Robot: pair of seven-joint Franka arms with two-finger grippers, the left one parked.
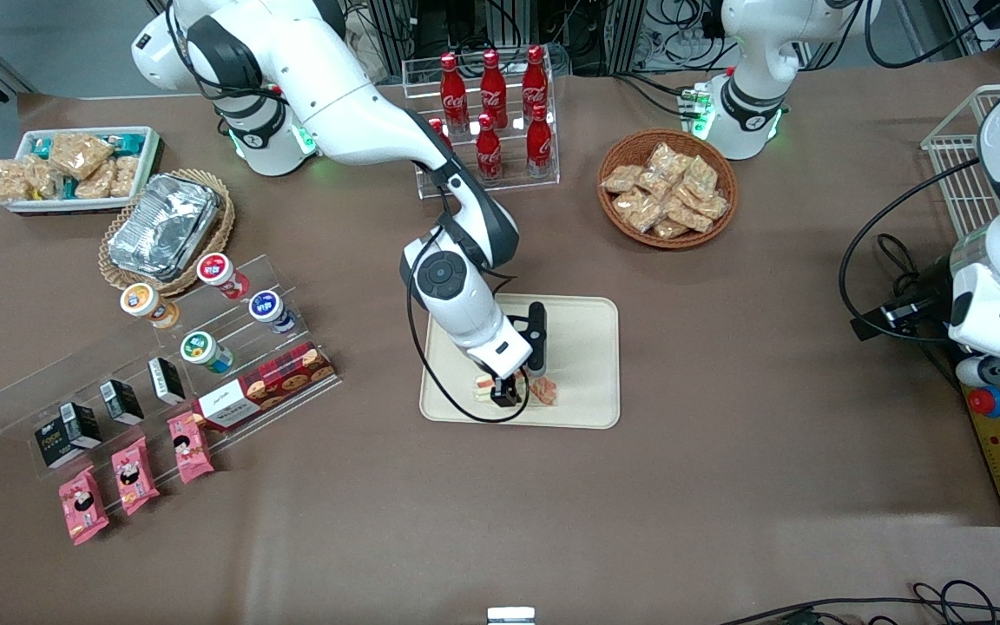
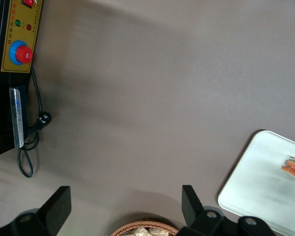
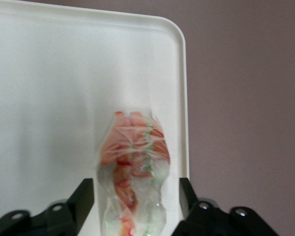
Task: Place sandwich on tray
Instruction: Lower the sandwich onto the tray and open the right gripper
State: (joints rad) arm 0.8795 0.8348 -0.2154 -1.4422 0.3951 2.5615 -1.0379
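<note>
A: Where's the sandwich point(image 3: 133, 162)?

B: Lying on the tray point(image 1: 585, 347), near its front edge, between the released fingers of the claw point(image 3: 136, 206).

A: Handling?

B: Probably light, soft, crushable; the wrap looks slippery. Grip gently across the bread faces.

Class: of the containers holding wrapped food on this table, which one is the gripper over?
The flat cream tray. The gripper hangs over the sandwich there; the wicker basket and white bin lie far off.
</note>
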